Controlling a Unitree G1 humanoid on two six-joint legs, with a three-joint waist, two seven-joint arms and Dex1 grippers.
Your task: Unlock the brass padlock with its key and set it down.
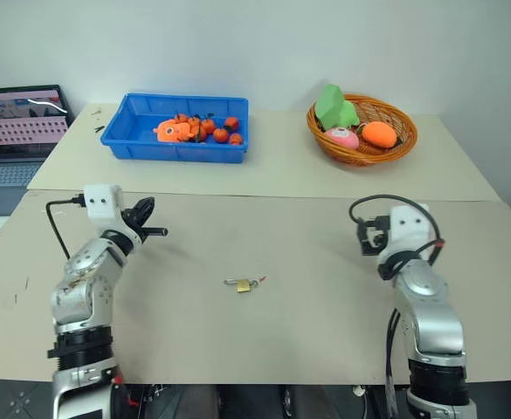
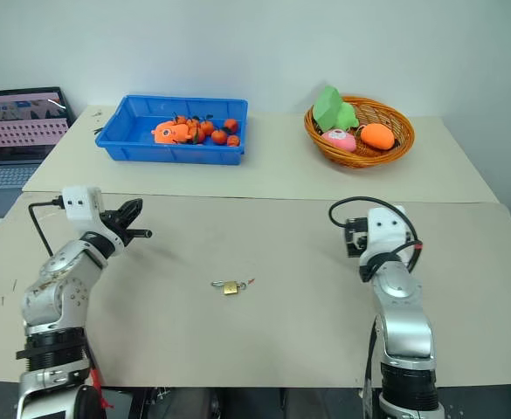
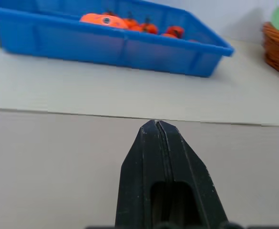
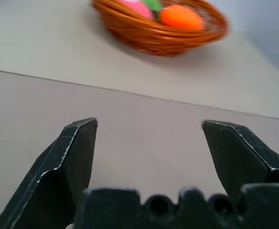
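Hovering at 9 o'clock over the worktop (image 1: 238, 218), my left gripper (image 1: 150, 223) has its jaws pressed tight together, nothing between them. Blue bin (image 1: 176, 129) with orange items sits at 11 o'clock. The brass padlock (image 1: 244, 285) lies flat at centre, shackle pointing toward 9, touching neither gripper, well apart from both. Wicker basket (image 1: 362, 131) sits at 1 o'clock. My right gripper (image 4: 149, 138) at 3 o'clock has jaws spread wide, empty.
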